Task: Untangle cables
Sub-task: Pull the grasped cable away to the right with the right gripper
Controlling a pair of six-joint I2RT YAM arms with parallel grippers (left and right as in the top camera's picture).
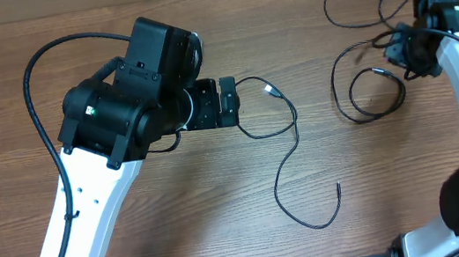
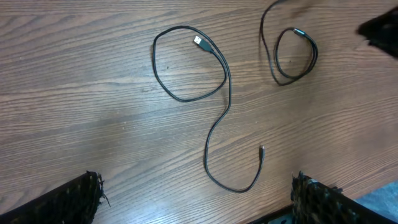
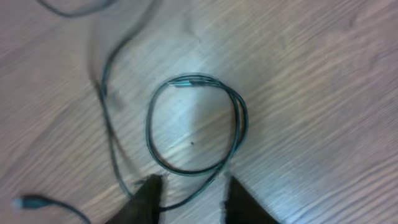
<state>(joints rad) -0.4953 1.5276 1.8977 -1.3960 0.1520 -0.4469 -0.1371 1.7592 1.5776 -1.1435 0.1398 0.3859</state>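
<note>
One long black cable (image 1: 290,151) lies spread out at mid-table, with a loop and a silvery plug (image 1: 272,92) at its upper end; it also shows in the left wrist view (image 2: 217,124). A small black coil (image 1: 372,96) lies to the right, and it shows in the right wrist view (image 3: 196,124) too. Another thin cable (image 1: 342,7) lies at the far right back. My left gripper (image 1: 230,102) is open and empty, its fingers wide apart (image 2: 196,199) above the table. My right gripper (image 1: 399,51) hovers over the coil, open (image 3: 189,183), with a cable strand lying on the table well below its fingers.
The table is brown wood (image 1: 226,235). Thick black arm cables run along the left arm (image 1: 34,92). The table's front edge shows at the lower right of the left wrist view (image 2: 373,202).
</note>
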